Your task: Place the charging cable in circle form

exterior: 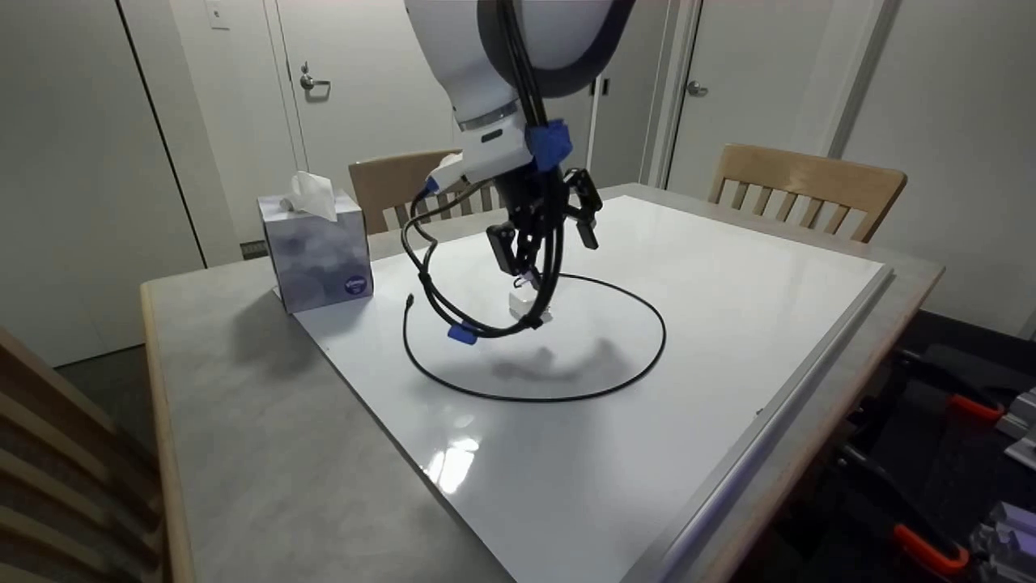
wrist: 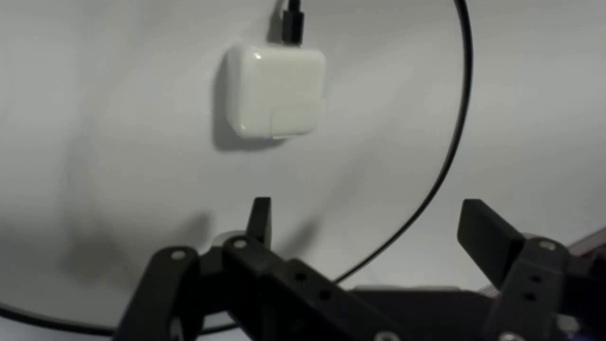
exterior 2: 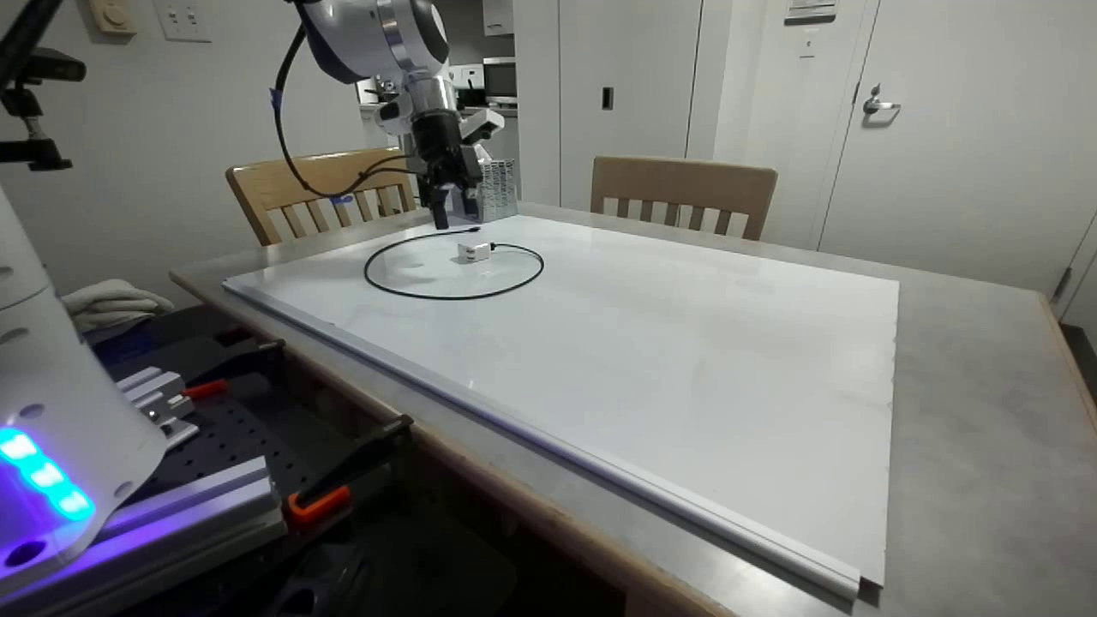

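In an exterior view the charging cable lies on the whiteboard in a wide, almost closed ring, with its loose end at the left and the white charger, joined to its other end, just inside the far side. The gripper hangs above the whiteboard with its jaws spread wide and nothing in their hold, and in the wrist view the cable runs below the gap between the fingers. A tissue box stands at the far left in an exterior view, near the loose end.
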You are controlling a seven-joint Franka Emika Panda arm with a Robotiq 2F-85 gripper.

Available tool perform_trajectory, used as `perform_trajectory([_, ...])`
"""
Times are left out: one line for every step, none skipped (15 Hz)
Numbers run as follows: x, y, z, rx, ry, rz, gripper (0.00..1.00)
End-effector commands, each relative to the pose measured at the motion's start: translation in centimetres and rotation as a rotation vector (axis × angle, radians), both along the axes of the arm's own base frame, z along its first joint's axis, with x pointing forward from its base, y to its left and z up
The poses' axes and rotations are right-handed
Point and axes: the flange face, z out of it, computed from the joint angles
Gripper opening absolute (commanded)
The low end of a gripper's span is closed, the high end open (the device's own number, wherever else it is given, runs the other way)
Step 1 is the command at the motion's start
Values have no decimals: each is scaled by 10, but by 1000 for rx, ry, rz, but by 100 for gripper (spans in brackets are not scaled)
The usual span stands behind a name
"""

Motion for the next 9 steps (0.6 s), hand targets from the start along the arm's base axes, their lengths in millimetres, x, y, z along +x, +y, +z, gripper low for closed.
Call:
perform_trajectory([-6,-1,29,-32,83,-137,100])
perform_trajectory([-8,-3,38,-31,92,-140,100])
perform_trajectory([-5,-1,23,-32,71,-109,100])
perform_trajectory([-6,-2,29,-34,78,-120,100])
perform_trajectory([-6,-2,33,-36,80,-125,100])
perform_trajectory([-2,-1,32,-44,56,-124,100])
perform_trajectory([2,1,29,-57,38,-124,100])
perform_trajectory([5,2,27,-62,12,-124,100])
perform_trajectory([11,5,25,-47,-50,-99,100])
